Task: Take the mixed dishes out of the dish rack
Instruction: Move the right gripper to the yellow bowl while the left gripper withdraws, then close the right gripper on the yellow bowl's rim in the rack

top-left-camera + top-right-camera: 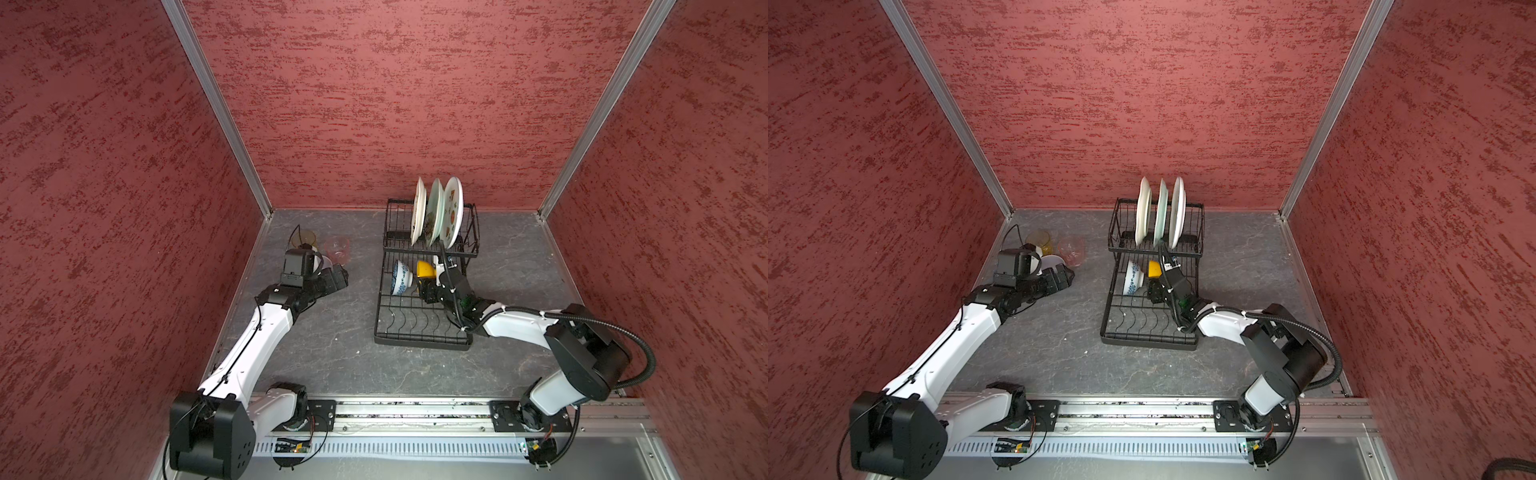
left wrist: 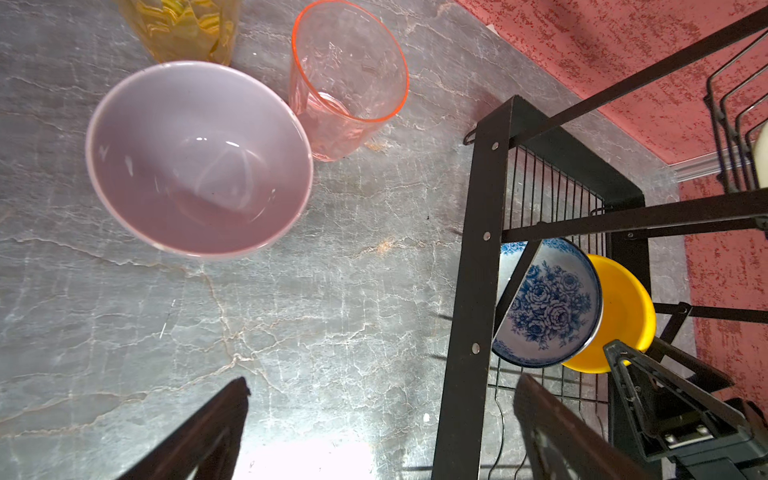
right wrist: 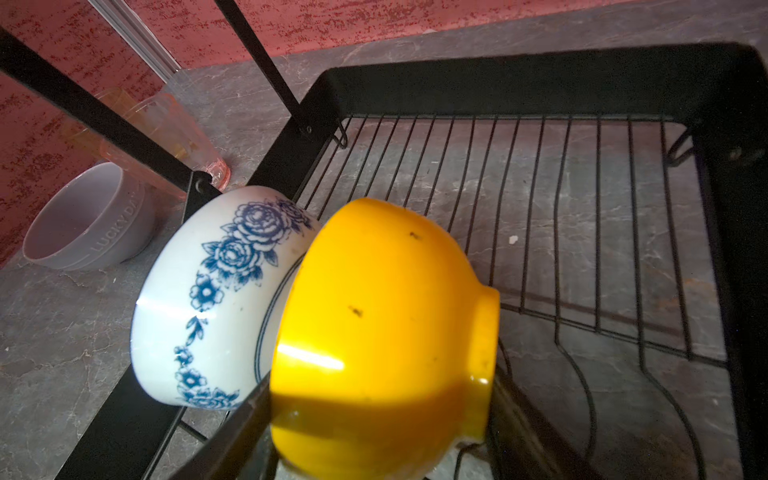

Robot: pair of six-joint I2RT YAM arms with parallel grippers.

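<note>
**Right fingers**: bracketing the glossy round yellow bowl at a medium spread. One finger is lying along the rim side and the other is mostly hiding behind the foot. I cannot tell whether both are actually pressing.

**Yellow bowl:** lying on its side on the flat front tier of the black wire two-tier dish rack. Its mouth is resting against the base of the white bowl with blue flower print, which is tipped the same way.

**Left fingers**: standing wide apart and carrying nothing, hovering over the grey marbled tabletop beside the rack.

**Sitting on the tabletop, outside the rack:**
- the pale pink round bowl, upright
- the pinkish clear glass, just beside that bowl
- the amber clear glass, also just beside it

**In the rack's raised back tier:** three white patterned plates, standing on edge.

**Judgement:** the step in hand is taking the yellow bowl out; three dishes are out and five are waiting.
- The glaze is probably slippery, so a firm hold across rim and foot needs confirming before any lift.
- Peel the bowl sideways off the flowered bowl first, so its neighbour is not dragged along.
- Then raise it clear of the front wires while staying under the upper tier's crossbar.
- The flowered bowl may rock once its neighbour is gone.
</note>
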